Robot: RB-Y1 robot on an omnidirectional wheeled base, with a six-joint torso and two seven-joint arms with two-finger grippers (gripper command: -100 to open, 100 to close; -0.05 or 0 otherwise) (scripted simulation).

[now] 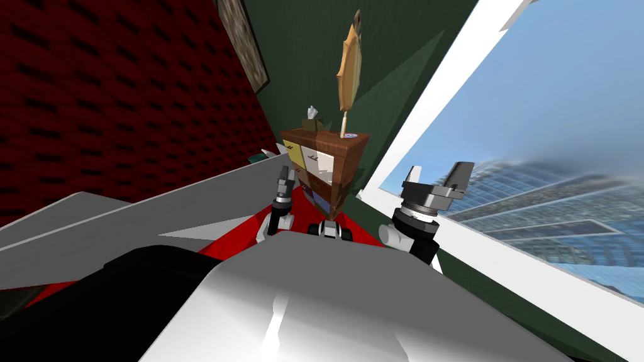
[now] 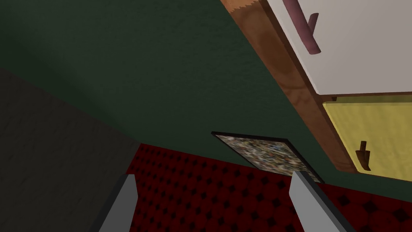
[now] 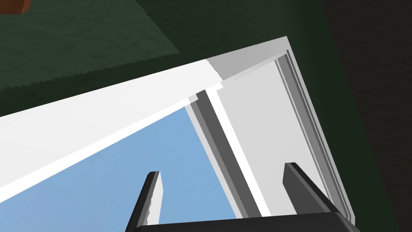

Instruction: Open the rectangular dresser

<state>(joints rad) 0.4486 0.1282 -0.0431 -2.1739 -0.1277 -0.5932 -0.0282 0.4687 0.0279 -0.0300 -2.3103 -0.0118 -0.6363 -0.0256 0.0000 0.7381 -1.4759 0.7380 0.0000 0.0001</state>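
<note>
With my left claw [image 2: 213, 177] open and aimed beside the dresser [image 1: 328, 164] standing just ahead, right claw [image 3: 223, 169] open too, I risk missing the yellow drawer's handle [image 2: 364, 156] and scraping its frame.

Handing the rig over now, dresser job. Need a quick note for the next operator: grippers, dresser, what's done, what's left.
Left gripper: open, empty, held up in front of the dresser, aimed past its side, touching nothing.
Right gripper: open, empty, out toward the window.
Dresser: ahead against the green wall. The white drawer looks shut, the yellow drawer slightly open.
Done: approach only.
Left: line the left gripper up on the white drawer's handle, grip, pull.
</note>
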